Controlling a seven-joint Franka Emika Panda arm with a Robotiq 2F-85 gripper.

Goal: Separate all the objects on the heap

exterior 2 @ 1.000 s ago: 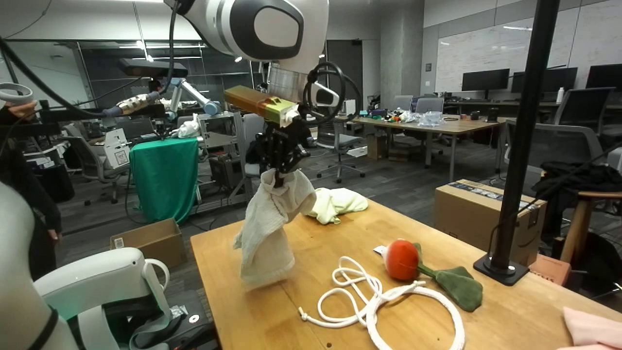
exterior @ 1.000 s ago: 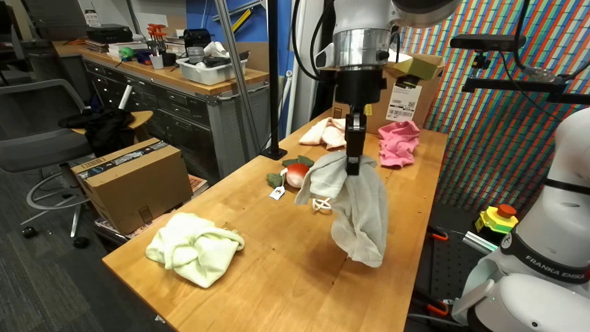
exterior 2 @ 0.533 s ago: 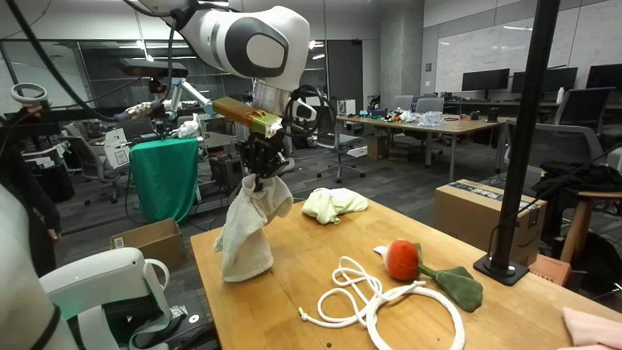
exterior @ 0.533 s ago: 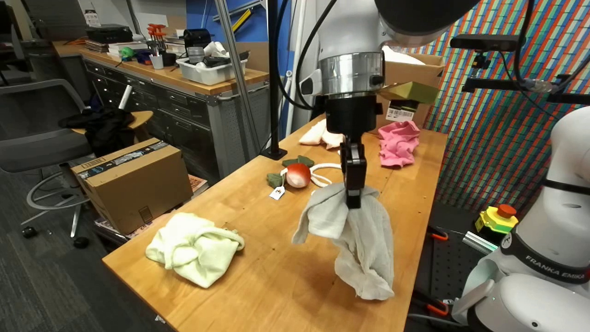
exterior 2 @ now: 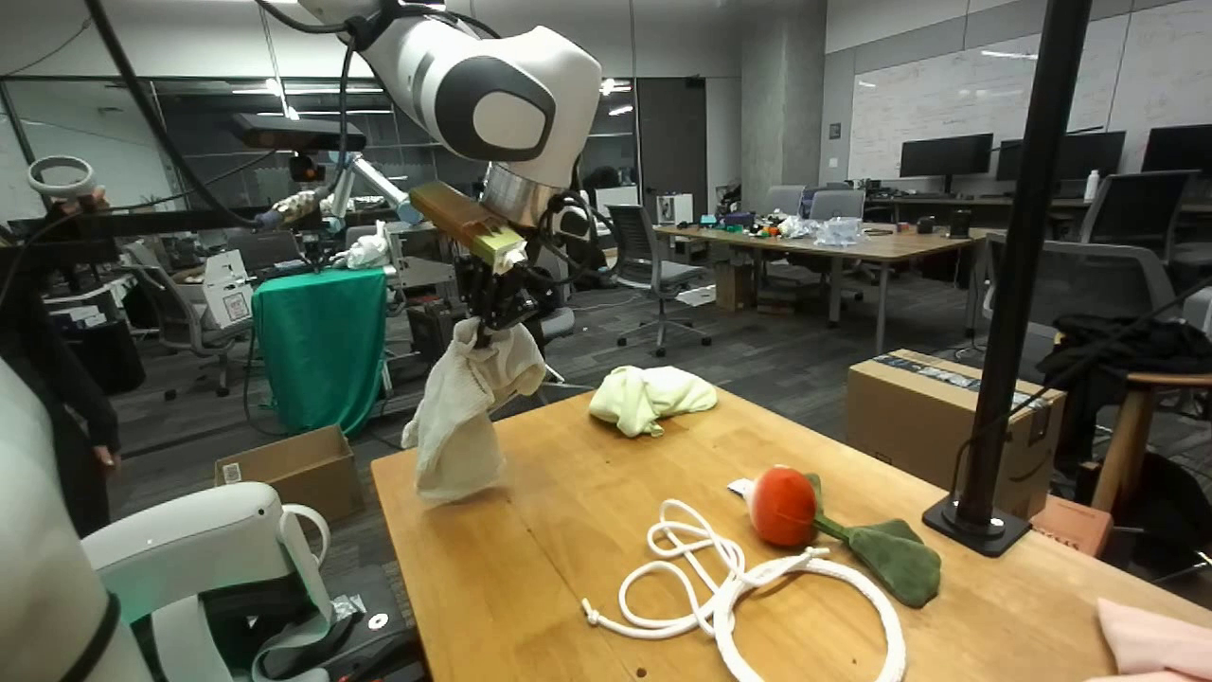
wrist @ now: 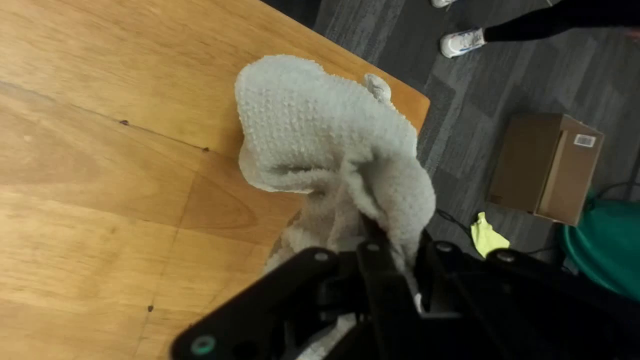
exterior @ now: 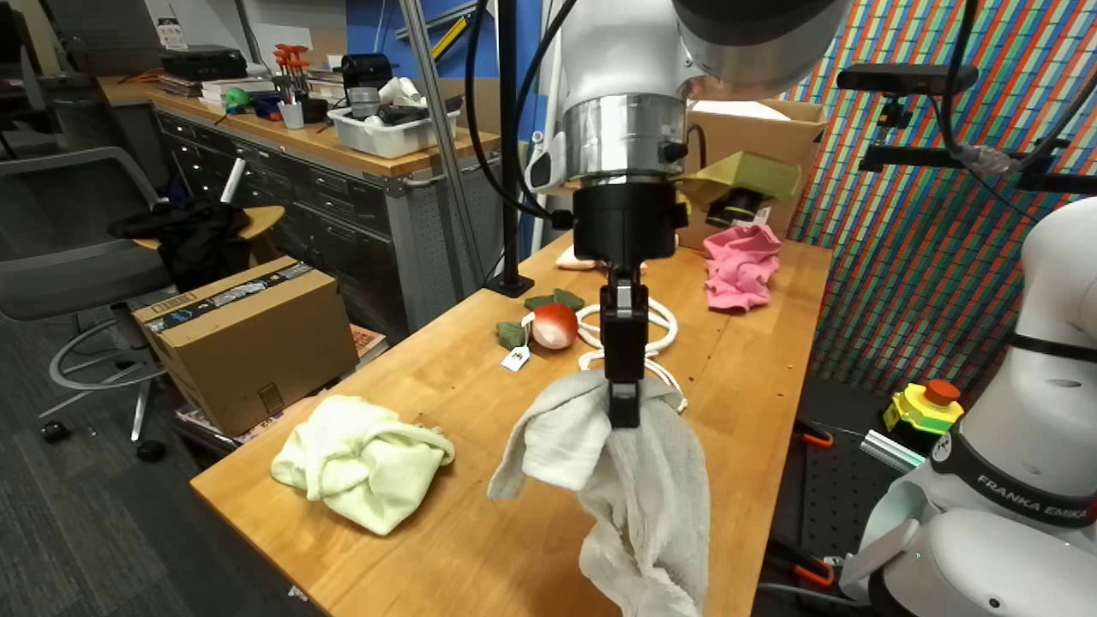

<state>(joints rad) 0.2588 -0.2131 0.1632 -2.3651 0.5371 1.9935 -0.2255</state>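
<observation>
My gripper (exterior: 624, 413) is shut on a greyish-white cloth (exterior: 656, 497), which hangs in folds above the table's corner in the wrist view. Its fingertips are partly buried in the fabric. A pale green cloth (exterior: 364, 467) lies bunched by the table's edge, well apart from the held one. The red-and-green toy (exterior 2: 782, 507) rests on its side, close beside a looped white cord (exterior 2: 724, 630). Farther back are a pink cloth (exterior: 741, 266) and a pale pink cloth (exterior: 583, 259), the latter partly hidden behind the arm. The heap is out of view; these objects lie apart.
A cardboard box (exterior: 754, 141) stands at the table's far end. A black post (exterior 2: 1004, 313) rises from the table edge near the toy. In the wrist view, another box (wrist: 522, 162) and a person's shoe (wrist: 462, 43) are on the floor beyond the corner.
Gripper and cloth have moved together away from the cord and toward the table's corner, leftward in an exterior view. More of the cord now shows. The grip has stayed the same.
</observation>
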